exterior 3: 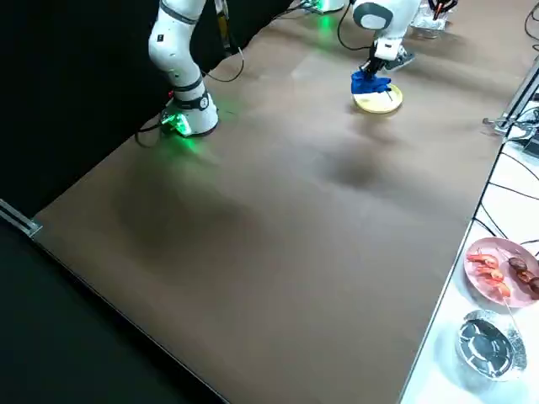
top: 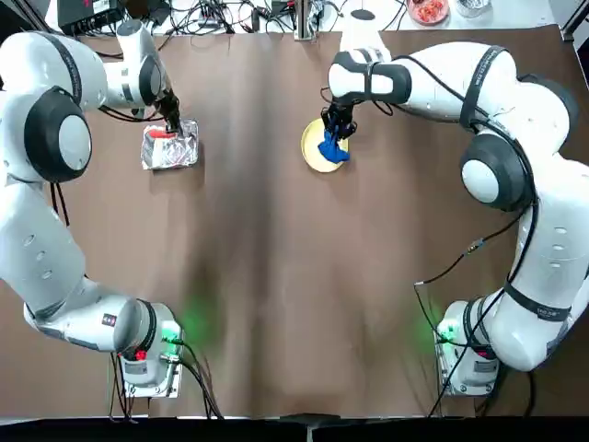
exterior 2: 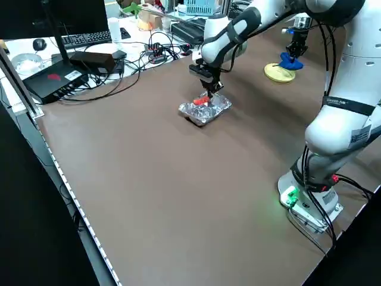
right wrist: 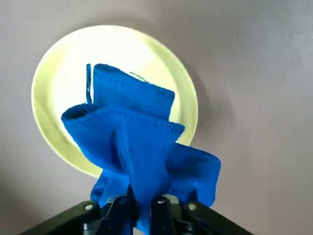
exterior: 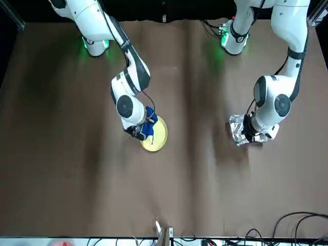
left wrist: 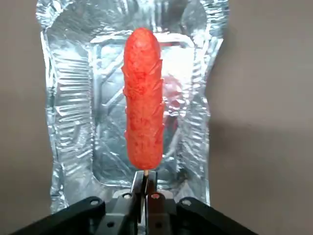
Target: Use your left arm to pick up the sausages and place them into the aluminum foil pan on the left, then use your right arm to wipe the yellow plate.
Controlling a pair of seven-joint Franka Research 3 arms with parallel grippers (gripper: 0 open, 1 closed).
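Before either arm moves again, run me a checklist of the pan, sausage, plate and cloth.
1. Left fingers closed on the stick of the sausage: ok.
2. Sausage over the aluminum foil pan: ok.
3. Sausage released into the pan: not ok; the left fingers have its stick between them.
4. Blue cloth gripped by the right fingers: ok.
5. Cloth over the yellow plate: ok; it covers part of the plate and hangs past the rim.
6. Yellow plate wiped clean: cannot tell; the cloth hides part of its surface.
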